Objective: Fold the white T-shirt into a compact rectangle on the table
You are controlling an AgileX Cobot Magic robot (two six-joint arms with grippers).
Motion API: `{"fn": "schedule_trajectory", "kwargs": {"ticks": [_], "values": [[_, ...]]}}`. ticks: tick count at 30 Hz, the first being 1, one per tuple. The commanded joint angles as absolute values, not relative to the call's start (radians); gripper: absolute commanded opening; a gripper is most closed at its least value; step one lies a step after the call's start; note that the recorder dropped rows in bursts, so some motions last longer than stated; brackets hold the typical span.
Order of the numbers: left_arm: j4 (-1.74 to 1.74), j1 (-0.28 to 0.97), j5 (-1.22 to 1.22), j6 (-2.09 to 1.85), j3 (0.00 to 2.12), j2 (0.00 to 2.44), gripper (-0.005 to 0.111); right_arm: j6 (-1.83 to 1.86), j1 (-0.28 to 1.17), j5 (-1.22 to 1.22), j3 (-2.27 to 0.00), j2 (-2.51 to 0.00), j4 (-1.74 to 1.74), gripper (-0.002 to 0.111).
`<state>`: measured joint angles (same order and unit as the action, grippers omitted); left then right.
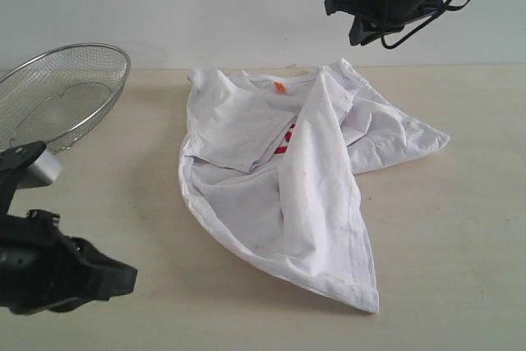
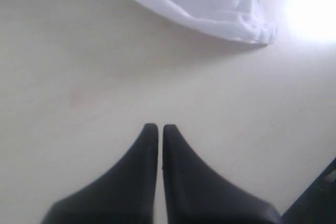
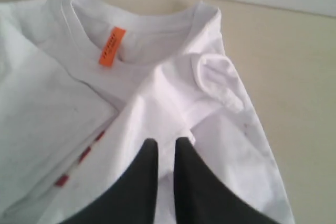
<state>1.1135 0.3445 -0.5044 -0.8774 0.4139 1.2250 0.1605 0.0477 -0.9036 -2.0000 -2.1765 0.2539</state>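
Running collar-far to hem-near, white T-shirt [image 1: 316, 178]; left gripper [image 2: 159, 128] closed, right gripper [image 3: 166, 143] barely apart

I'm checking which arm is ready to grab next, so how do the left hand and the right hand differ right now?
The left hand sits low over bare table, short of the white T-shirt; the right hand hangs raised over the shirt near its collar. The left hand's fingers are pressed together; the right hand's stand slightly apart. Both are black and hold nothing.
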Motion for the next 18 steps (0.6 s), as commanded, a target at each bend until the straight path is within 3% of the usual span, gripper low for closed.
{"fn": "schedule_trajectory", "kwargs": {"ticks": [1,10,16,18], "values": [[1.342,0.371,-0.513,-1.070,0.484,1.349,0.004,0.200,0.039,-1.015,-2.007,-2.147,0.198,-0.001],[1.744,0.371,-0.764,-1.618,0.545,1.703,0.004,0.278,0.039,-1.108,-2.007,-2.139,0.204,0.000],[1.744,0.371,-0.815,-1.639,0.595,1.786,0.005,0.289,0.039,-1.144,-2.007,-2.139,0.219,0.000],[1.744,0.371,-0.812,-1.639,0.599,1.786,0.009,0.295,0.039,-1.144,-2.007,-2.139,0.237,0.000]]}}
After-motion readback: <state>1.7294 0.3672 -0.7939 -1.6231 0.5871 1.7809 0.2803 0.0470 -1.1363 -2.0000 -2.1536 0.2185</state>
